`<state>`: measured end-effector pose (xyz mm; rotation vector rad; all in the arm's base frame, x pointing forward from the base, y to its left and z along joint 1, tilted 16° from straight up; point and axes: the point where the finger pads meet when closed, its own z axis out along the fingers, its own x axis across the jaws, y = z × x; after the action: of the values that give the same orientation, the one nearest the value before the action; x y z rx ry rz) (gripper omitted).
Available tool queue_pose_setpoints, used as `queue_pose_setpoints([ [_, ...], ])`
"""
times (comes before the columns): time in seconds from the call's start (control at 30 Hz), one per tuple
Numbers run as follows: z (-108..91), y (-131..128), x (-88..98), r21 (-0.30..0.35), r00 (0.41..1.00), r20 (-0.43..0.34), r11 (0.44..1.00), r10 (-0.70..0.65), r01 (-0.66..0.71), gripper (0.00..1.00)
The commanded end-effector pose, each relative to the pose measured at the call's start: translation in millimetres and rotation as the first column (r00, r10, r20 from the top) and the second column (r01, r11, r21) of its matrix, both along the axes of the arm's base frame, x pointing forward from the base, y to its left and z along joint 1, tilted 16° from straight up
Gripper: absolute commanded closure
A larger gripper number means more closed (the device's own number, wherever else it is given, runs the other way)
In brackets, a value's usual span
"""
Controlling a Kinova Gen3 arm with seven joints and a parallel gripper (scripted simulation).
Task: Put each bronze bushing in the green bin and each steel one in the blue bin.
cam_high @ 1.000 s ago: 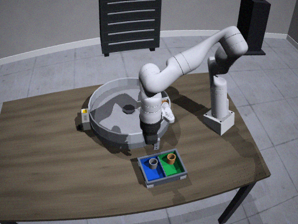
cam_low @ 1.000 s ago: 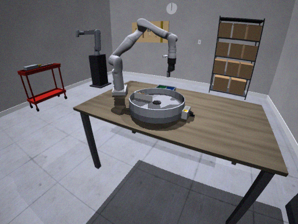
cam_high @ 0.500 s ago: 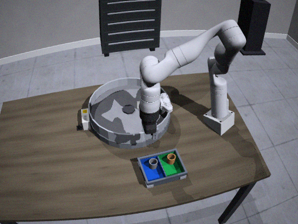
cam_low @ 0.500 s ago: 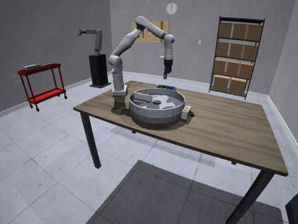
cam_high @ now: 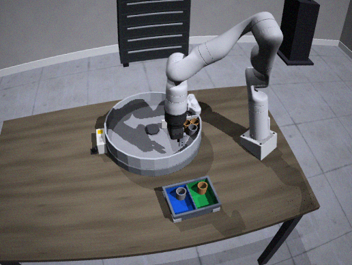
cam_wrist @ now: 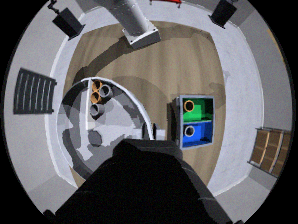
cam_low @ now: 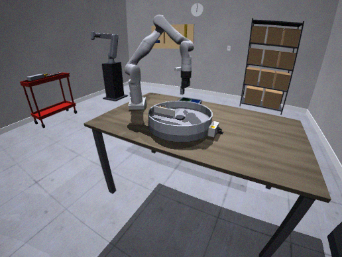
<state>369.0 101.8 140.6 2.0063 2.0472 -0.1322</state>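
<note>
The grey turntable (cam_high: 153, 133) carries two bronze bushings (cam_high: 192, 121) and two steel bushings (cam_high: 193, 128) close together by its right rim. They also show in the wrist view (cam_wrist: 97, 98). My gripper (cam_high: 181, 142) hangs high above the tray's right front part, beside and well above these bushings. Its fingers stand partly open with nothing seen between them. It also shows in the exterior view (cam_low: 182, 90). The two-part bin stands in front of the turntable. Its blue half (cam_high: 181, 201) holds a steel bushing (cam_high: 181, 192). Its green half (cam_high: 204, 197) holds a bronze bushing (cam_high: 202, 187).
A dark hub (cam_high: 152, 129) sits at the turntable's middle. A small white control box (cam_high: 100, 140) is fixed at its left side. The arm's base (cam_high: 258, 143) stands on the table at the right. A raised rim rings the turntable.
</note>
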Motion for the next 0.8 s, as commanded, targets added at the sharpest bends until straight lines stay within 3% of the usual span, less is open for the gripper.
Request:
queue_pose_setpoints([
  [0.0, 2.3, -3, -0.8, 0.013, 1.000, 0.002, 1.000, -0.011, 0.011, 0.55],
  [0.17, 8.9, -55, -10.3, 0.013, 1.000, 0.002, 1.000, -0.011, 0.011, 0.55],
  [0.27, 8.9, -55, -10.3, 0.013, 1.000, 0.002, 1.000, -0.011, 0.011, 0.55],
  [0.37, 13.0, -87, -16.1, 0.013, 1.000, 0.002, 1.000, -0.011, 0.011, 0.55],
  [0.43, 13.0, -87, -16.1, 0.013, 1.000, 0.002, 1.000, -0.011, 0.011, 0.55],
  [0.5, 15.6, -108, -19.9, 0.013, 1.000, 0.002, 1.000, -0.011, 0.011, 0.55],
  [0.6, 15.6, -108, -19.9, 0.013, 1.000, 0.002, 1.000, -0.011, 0.011, 0.55],
  [0.77, 22.3, -160, -29.4, 0.013, 1.000, 0.002, 1.000, -0.011, 0.011, 0.55],
])
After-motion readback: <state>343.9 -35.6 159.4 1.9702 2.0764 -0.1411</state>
